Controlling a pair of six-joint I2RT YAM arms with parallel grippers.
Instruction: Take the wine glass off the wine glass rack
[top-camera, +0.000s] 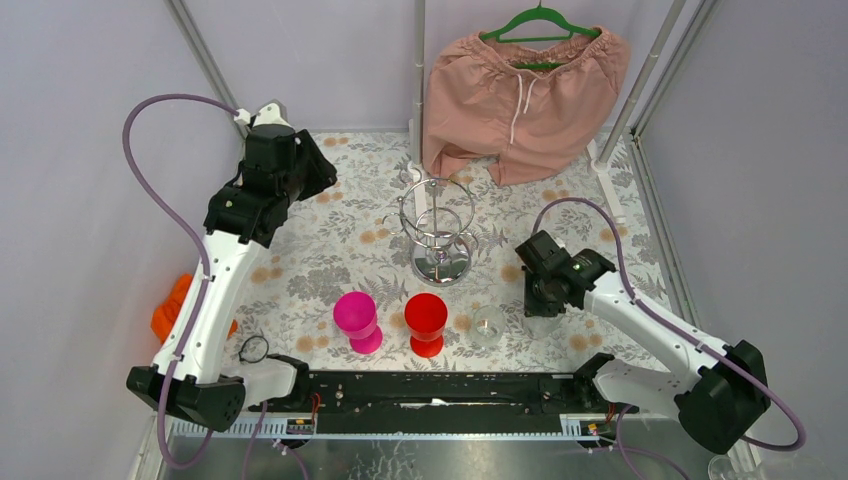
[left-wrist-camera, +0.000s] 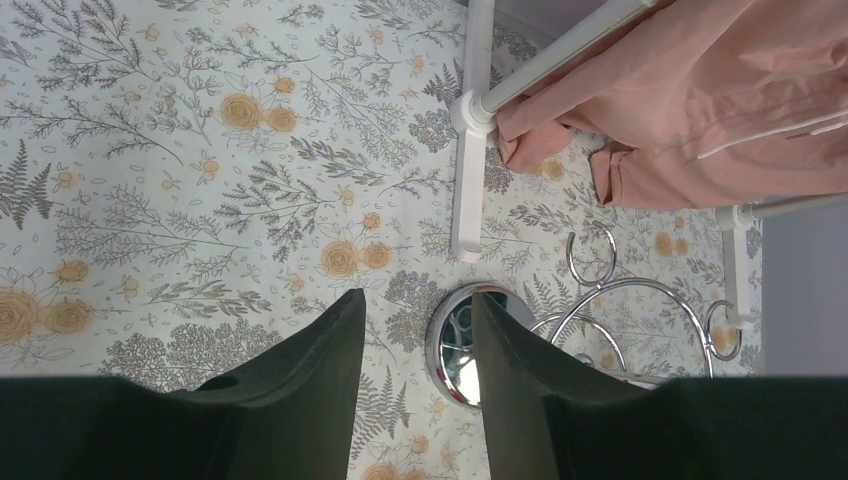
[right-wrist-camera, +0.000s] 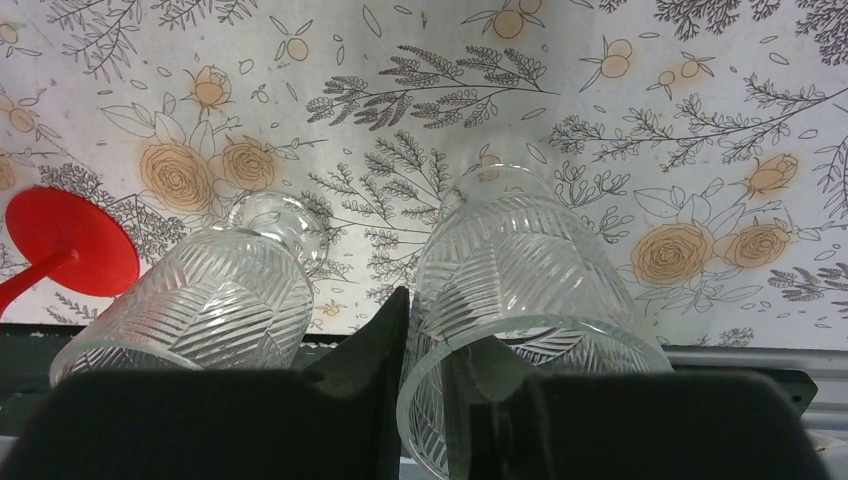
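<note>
**Clear Glass Held at Its Rim, Well Apart From the Rack**

The clear wine glass with cut leaf lines (right-wrist-camera: 520, 260) is held by the right gripper (right-wrist-camera: 435, 330). Its rim is pinched between the two black fingers: one finger is seen outside the wall and one inside the bowl. The glass is kept upright, mouth up. Whether its foot touches the cloth cannot be told.

In the top view, the shiny chrome wire wine glass rack with a round mirror base (top-camera: 441, 262) is found in the middle of the flowered table cloth (top-camera: 330, 260). The held glass is seen at about 4 o'clock from the rack, well apart from it. A second clear glass (top-camera: 488, 325) is stood just beside it, at about 5 o'clock from the rack. A red plastic goblet (top-camera: 427, 318) is placed at 6 o'clock and a pink plastic goblet (top-camera: 357, 318) at 7 o'clock.

The left gripper (left-wrist-camera: 418, 300) is held at about 10 o'clock from the rack, above the cloth. Its fingers are spread apart and nothing is held between them.

Pink shorts (top-camera: 520, 100) on a green hanger (top-camera: 540, 20) are hung at about 1 o'clock, behind the rack.
</note>
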